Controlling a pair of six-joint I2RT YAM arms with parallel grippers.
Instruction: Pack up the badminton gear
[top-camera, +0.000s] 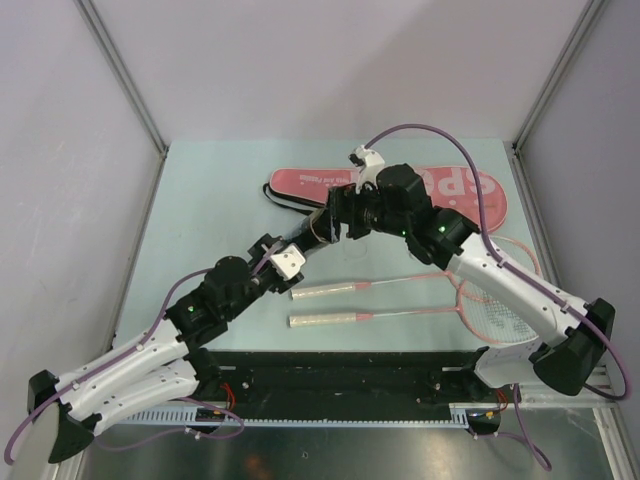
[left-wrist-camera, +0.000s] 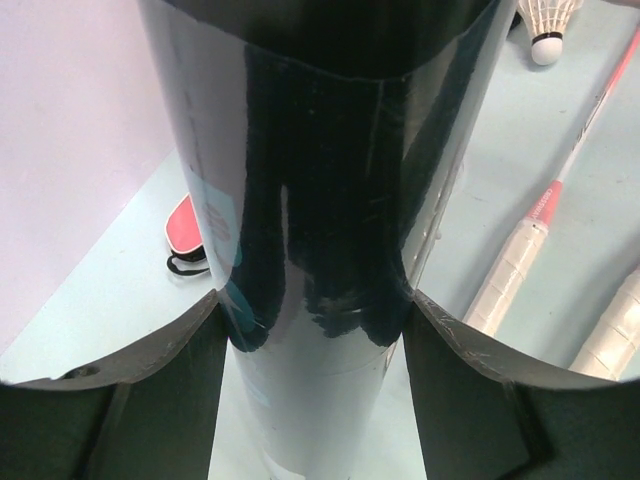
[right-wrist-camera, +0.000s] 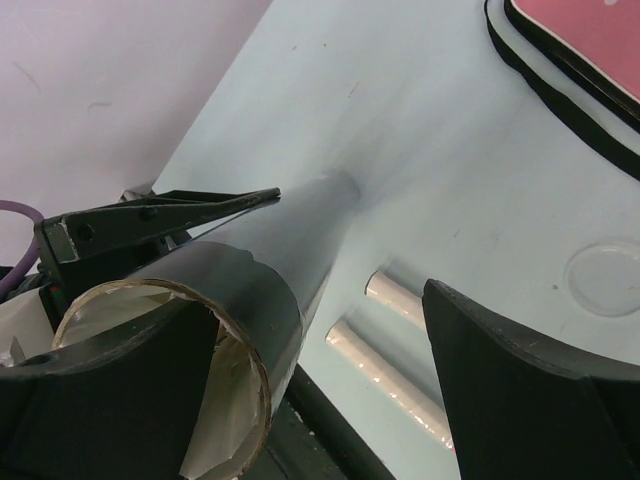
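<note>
My left gripper (left-wrist-camera: 315, 300) is shut on the black lettered tube (left-wrist-camera: 320, 150), both fingers pressing its sides, and holds it above the table. In the top view the tube (top-camera: 318, 230) slants from my left gripper (top-camera: 300, 245) up to my right gripper (top-camera: 338, 215). My right gripper (right-wrist-camera: 315, 300) is open at the tube's open end (right-wrist-camera: 215, 320), one finger in front of the mouth. Two pink rackets (top-camera: 495, 300) lie on the table, white handles (top-camera: 325, 291) pointing left. A white shuttlecock (left-wrist-camera: 548, 25) lies by a racket shaft. The pink bag (top-camera: 300, 185) lies behind.
A round clear lid (right-wrist-camera: 605, 275) lies on the table near the bag's black strap (right-wrist-camera: 560, 95). Both racket handles (right-wrist-camera: 400, 295) lie below the tube. A black rail (top-camera: 340, 375) runs along the near edge. Grey walls enclose the table on three sides.
</note>
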